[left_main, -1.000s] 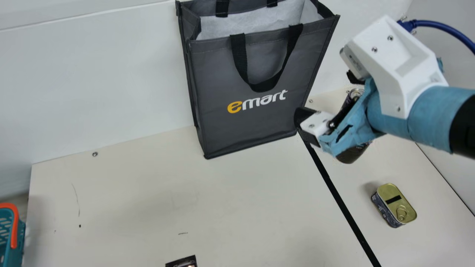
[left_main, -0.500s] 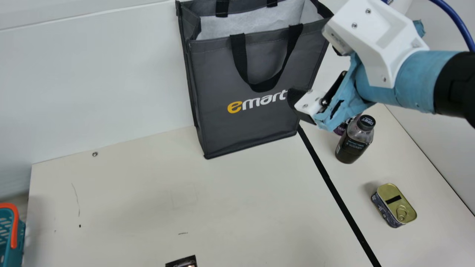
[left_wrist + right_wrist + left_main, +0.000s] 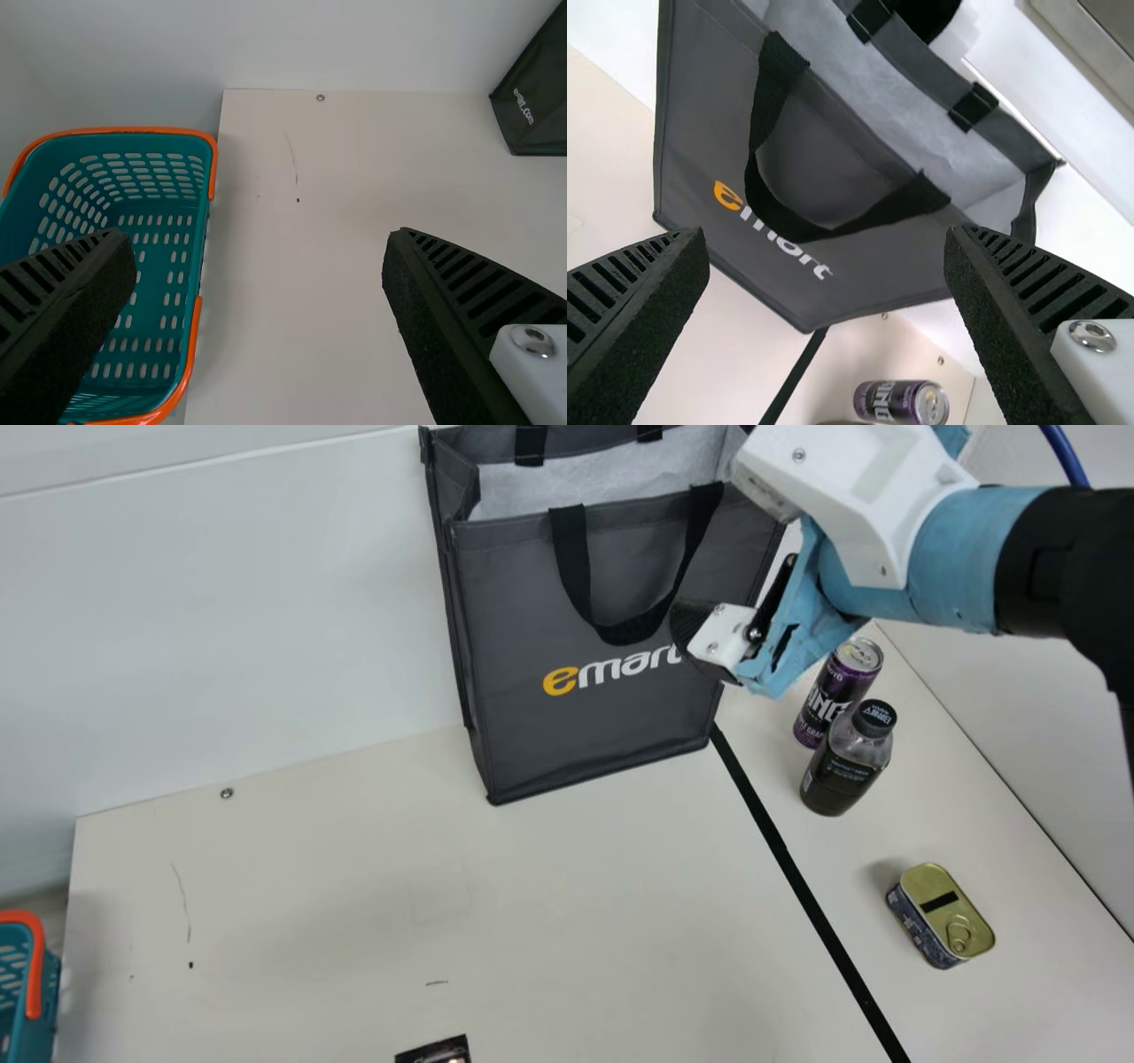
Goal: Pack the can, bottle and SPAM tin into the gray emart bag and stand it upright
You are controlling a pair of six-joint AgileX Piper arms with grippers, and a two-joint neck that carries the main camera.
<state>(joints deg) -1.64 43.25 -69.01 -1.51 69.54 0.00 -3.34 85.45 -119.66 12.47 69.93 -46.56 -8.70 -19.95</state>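
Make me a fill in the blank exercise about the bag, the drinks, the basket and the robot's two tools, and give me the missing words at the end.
The emart bag stands upright, and its handles are colored ____.
Right beside the bottle stands the purple ____.
Between their fingers, the left tool and the right tool hold ____.
The teal basket has handles colored ____.

Missing words, in order: black; can; nothing; orange.
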